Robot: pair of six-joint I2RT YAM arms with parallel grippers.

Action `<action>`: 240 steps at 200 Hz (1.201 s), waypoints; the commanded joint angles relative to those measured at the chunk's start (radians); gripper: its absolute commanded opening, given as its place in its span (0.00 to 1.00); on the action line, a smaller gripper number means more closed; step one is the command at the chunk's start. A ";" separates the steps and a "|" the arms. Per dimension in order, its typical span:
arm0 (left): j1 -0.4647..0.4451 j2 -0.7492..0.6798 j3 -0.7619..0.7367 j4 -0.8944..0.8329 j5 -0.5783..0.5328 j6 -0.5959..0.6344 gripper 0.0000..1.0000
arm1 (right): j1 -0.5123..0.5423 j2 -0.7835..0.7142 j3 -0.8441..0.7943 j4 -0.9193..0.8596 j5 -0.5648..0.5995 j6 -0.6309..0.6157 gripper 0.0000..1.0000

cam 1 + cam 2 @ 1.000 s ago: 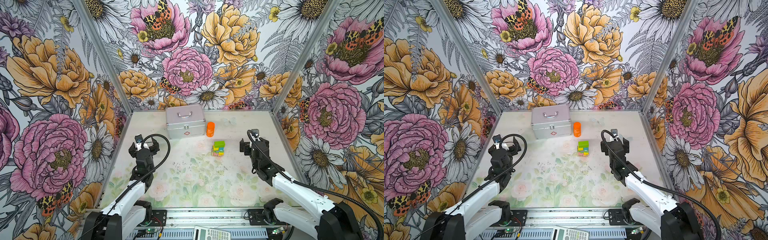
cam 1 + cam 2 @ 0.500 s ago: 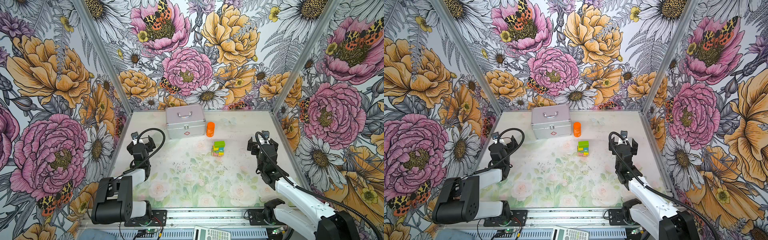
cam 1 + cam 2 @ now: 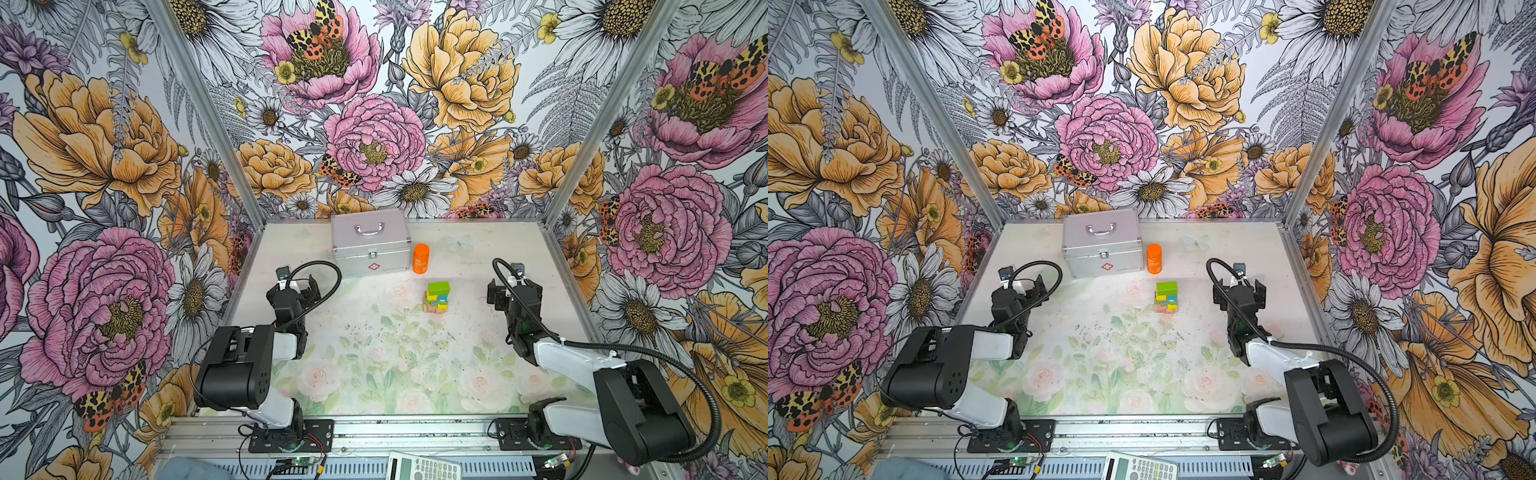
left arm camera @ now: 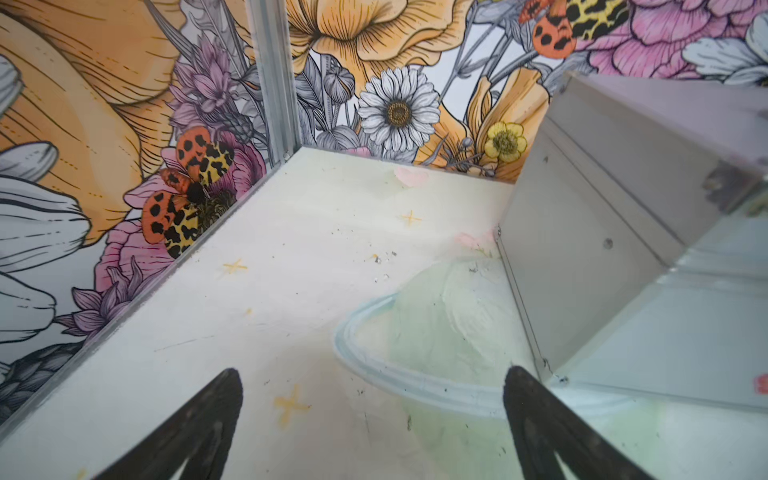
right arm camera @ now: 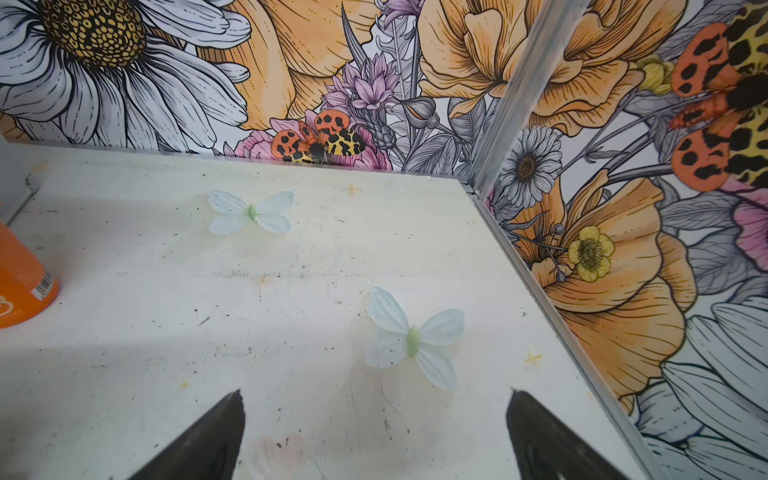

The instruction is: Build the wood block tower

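Floral booth walls point(image 3: 374, 137), pale tabletop point(image 3: 374, 365), possibly grit-speckled, tower point(image 3: 437, 296) mid-table, left tool point(image 4: 372, 370) and right tool point(image 5: 376, 390) both wide, empty

The right gripper point(image 5: 376, 395) has its jaws spread wide, nothing between them, above the scuffed white table point(image 5: 166, 291); a pale blue butterfly motif point(image 5: 411, 338) lies just ahead, an orange bottle point(image 5: 20, 278) sits partly in frame, and the floral walls point(image 5: 623, 270) meet at an aluminium corner post point(image 5: 511, 95)

Black-and-white arms point(image 3: 284, 345) with ribbed black cables point(image 3: 318, 263).
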 commanded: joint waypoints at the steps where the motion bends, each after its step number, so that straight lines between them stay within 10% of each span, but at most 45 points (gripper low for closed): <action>1: -0.005 -0.005 0.018 0.035 0.033 0.031 0.99 | -0.019 0.043 0.002 0.143 -0.013 -0.025 1.00; 91: -0.009 0.000 0.019 0.039 0.024 0.033 0.99 | -0.208 0.246 -0.003 0.339 -0.266 0.060 1.00; 240: -0.015 -0.001 0.016 0.045 0.018 0.038 0.99 | -0.198 0.239 -0.004 0.329 -0.249 0.057 1.00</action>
